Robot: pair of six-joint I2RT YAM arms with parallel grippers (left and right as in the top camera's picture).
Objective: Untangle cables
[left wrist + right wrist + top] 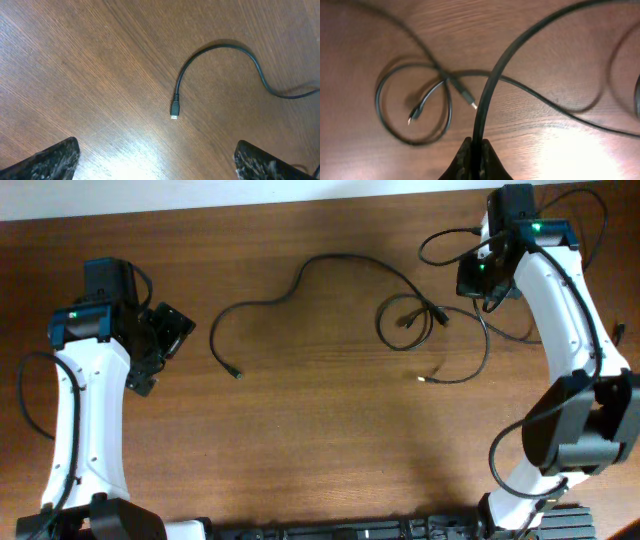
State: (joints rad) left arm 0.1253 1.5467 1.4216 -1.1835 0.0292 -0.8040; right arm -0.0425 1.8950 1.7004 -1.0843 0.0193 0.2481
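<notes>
Thin black cables lie on the wooden table. One long cable (300, 278) runs from a plug at the left (238, 374) across to a small loop (405, 322) in the middle right. In the left wrist view that plug (174, 111) lies free ahead of my left gripper (157, 162), which is open and empty. My left gripper (165, 340) sits left of the cable. My right gripper (483, 285) is shut on a black cable (487, 95) above the table. The loop (412, 107) with two silver-tipped plugs lies ahead of it. Another plug end (420, 380) lies below the loop.
The arms' own thicker black wires hang around the right arm (560, 290) at the far right edge. A dark rail (350, 530) runs along the table's front edge. The wooden table (320, 450) has cables on it between the arms.
</notes>
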